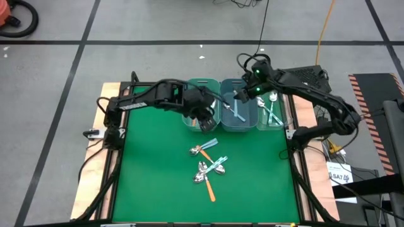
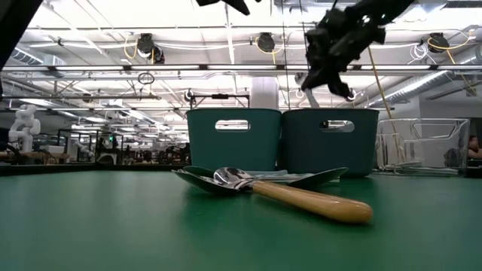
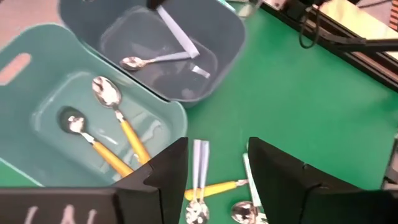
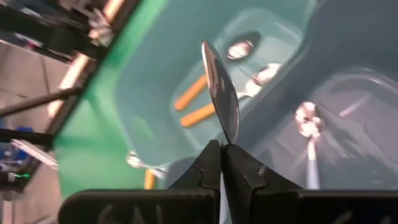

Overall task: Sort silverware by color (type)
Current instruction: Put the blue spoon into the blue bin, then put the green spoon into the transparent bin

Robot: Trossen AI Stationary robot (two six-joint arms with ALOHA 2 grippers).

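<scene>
A spoon (image 4: 221,93) is clamped in the right gripper (image 4: 222,155) above what appears to be the middle bin (image 1: 237,120). The left gripper (image 3: 217,168) is held with fingers apart over the table spoons (image 1: 207,165).

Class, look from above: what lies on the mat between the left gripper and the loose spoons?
High view: only bare green mat between the left gripper and the loose spoons.

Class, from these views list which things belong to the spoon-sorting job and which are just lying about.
Job:
- right gripper, holding a spoon
- left gripper
- loose spoons
- orange spoons in a bin
- teal bins
- clear container

Lying about:
- yellow cable
</scene>
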